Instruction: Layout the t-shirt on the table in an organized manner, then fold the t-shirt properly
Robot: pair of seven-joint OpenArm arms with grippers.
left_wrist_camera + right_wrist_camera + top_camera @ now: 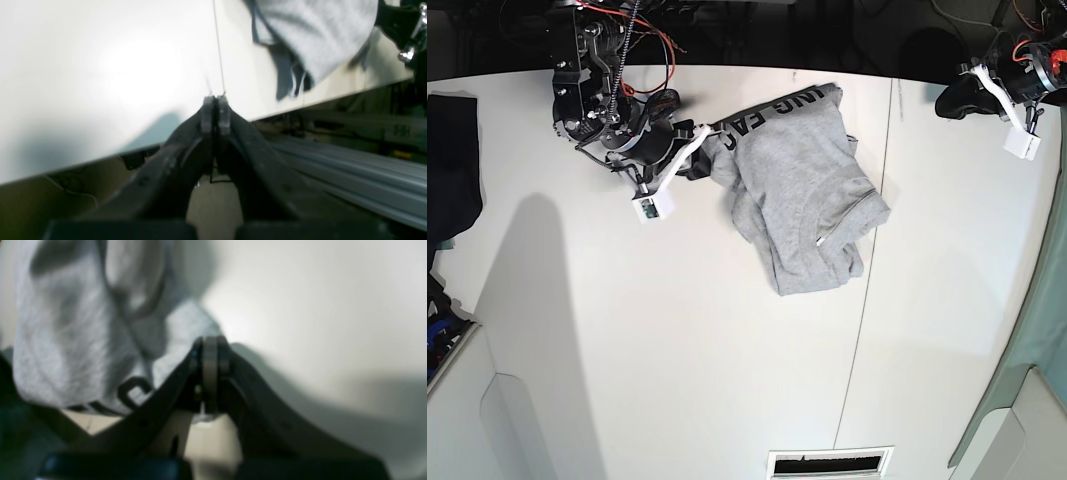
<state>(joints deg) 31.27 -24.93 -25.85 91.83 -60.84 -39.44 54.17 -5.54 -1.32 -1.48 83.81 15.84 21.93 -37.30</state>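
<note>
The light grey t-shirt (802, 190) lies crumpled on the white table (627, 340), with black lettering (777, 110) along its far edge. My right gripper (706, 138) is at the shirt's left edge. In the right wrist view its fingers (210, 350) are shut and empty by the shirt (73, 340). My left gripper (949, 100) is at the far right, apart from the shirt. In the left wrist view it (216, 108) is shut and empty above the table (100, 83), with the shirt (317, 40) further off.
A dark cloth (449, 160) lies at the table's left edge. A thin seam line (875, 260) runs across the table just right of the shirt. A white vent (827, 462) sits at the near edge. The table edge (333, 100) is close to the left gripper.
</note>
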